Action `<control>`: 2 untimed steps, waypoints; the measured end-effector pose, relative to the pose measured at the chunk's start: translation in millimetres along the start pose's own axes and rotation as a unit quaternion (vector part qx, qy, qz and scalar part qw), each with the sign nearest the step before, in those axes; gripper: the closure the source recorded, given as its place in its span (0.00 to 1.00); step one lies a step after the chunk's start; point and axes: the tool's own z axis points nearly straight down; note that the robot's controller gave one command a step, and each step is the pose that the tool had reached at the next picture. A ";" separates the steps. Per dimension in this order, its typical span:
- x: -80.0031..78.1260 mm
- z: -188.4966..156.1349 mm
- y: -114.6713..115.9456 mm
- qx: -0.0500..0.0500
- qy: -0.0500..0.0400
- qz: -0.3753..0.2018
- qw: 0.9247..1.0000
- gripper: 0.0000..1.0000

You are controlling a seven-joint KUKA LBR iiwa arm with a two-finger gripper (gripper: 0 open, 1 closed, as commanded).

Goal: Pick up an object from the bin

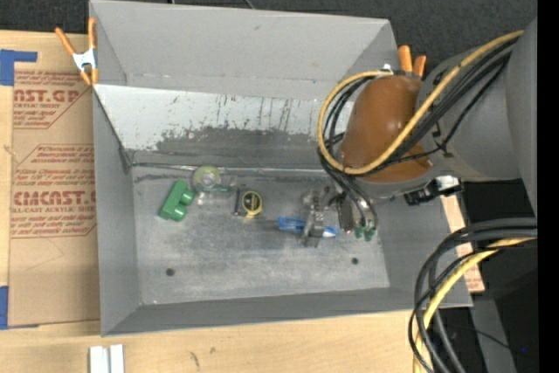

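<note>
Grey arm (511, 113), orange wrist cover (384, 122), black-and-yellow cables (325, 128), metal gripper (334, 221)

**Gripper low over the bin's right floor**

Grey metal bin (113, 214), seen from above. The arm comes in from the right, its orange wrist cover (384, 122) ringed by yellow-and-black cables (327, 131). The gripper (325, 224) is down at the floor, right of centre. A small blue piece (291, 225) lies at its fingers, showing on both sides — contact unclear. Further left sit a yellow-and-black round thing (251, 203), a clear roundish thing (207, 179) near the back wall and, just beside that, a green block (176, 203).
</note>
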 end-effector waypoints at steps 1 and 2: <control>-1.1 -34.6 1.0 0.000 0.000 0.000 1.000 1.00; -2.2 -52.8 1.7 0.000 0.001 -0.001 1.000 1.00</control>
